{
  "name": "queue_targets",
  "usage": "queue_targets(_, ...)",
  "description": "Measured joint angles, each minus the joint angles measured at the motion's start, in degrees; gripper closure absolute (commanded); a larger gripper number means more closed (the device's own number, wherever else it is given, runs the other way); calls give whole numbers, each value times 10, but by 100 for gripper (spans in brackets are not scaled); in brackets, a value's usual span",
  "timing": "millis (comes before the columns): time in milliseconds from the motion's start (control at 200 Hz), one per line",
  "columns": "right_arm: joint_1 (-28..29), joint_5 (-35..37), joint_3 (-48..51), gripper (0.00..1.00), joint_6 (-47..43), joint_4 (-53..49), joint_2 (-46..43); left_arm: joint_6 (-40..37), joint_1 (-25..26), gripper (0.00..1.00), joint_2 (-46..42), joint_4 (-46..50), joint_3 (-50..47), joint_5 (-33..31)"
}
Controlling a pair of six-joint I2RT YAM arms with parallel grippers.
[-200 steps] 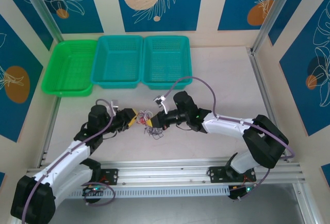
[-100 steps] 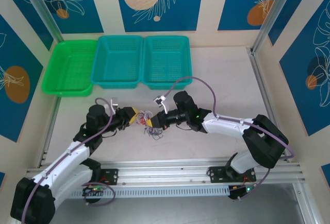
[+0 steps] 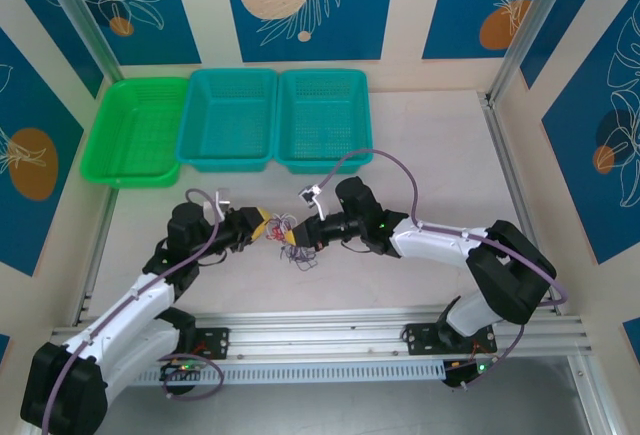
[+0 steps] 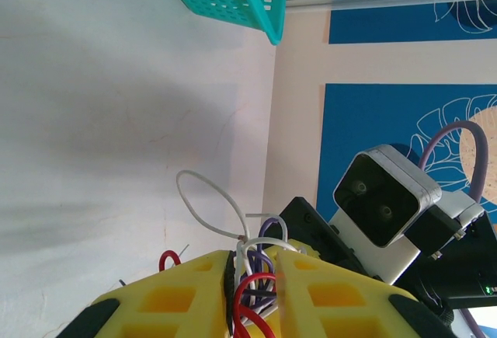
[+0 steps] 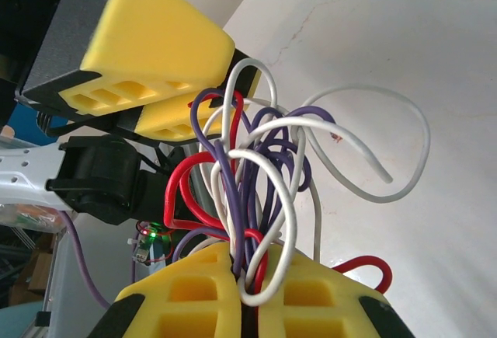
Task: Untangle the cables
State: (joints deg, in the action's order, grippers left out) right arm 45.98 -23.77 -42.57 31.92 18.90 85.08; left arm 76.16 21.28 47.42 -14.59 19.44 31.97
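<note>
- Right at the middle of the scene, the cables (image 5: 250, 198) form one small knot of red, white and purple strands, looped through each other, with a long white loop and a red end sticking out to the side.
- From above, the knot sits between the two arms, well above the desk (image 3: 430, 155).
- Gripping the knot from one side, the right end effector (image 5: 247, 295) has its yellow fingers pressed together on a bunch of strands, with red, white and purple all running into the pinch.
- Opposite it, the left end effector (image 4: 255, 256) faces the right one with its fingers drawn in to a narrow slot. Red, white and purple strands run through the slot, so it looks clamped on the cables too.
- This two-sided hold probably serves the task: with each side gripping part of the bundle, drawing the arms apart should loosen the loops.
- As a risk, both pinches seem to hold mixed colours, so a straight pull could tighten the knot instead of freeing a strand.
- Farther back, a green basket (image 3: 130, 181) and two teal baskets (image 3: 228, 166) stand in a row along the far edge of the desk, well apart from the knot. They are likely meant for the sorted strands.
</note>
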Motion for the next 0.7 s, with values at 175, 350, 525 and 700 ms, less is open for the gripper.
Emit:
queue_targets(175, -4, 19, 0, 100, 0, -10, 0, -2, 0, 79, -1, 0, 0, 0)
queue_targets(350, -5, 23, 0, 100, 0, -17, 0, -2, 0, 77, -1, 0, 0, 0)
queue_targets(525, -5, 3, 0, 100, 1, -3, 4, -2, 0, 69, 6, 0, 0, 0)
queue_targets(700, -5, -21, 0, 100, 3, 11, 7, -2, 0, 63, 8, 0, 0, 0)
